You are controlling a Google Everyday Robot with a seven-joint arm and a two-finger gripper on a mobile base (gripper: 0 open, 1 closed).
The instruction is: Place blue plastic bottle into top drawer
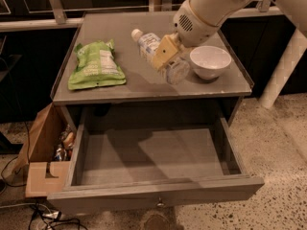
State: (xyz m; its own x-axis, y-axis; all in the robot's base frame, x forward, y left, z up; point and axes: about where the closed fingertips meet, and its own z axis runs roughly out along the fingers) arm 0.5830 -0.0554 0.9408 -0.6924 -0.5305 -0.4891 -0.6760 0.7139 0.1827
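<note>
The blue plastic bottle (149, 46), clear with a white cap and a pale label, lies tilted above the grey table top, cap toward the back left. My gripper (164, 52) is closed around its middle from the right and holds it well above the surface, with a shadow below it. The top drawer (158, 189) is pulled out wide toward the front, below and in front of the bottle. Its inside is bare and its small knob shows at front centre.
A green snack bag (96, 66) lies on the left of the table top (120, 18). A white bowl (209, 61) sits just right of the gripper. A brown cardboard box (45, 150) with clutter stands on the floor left of the drawer. A white post (283, 66) stands at right.
</note>
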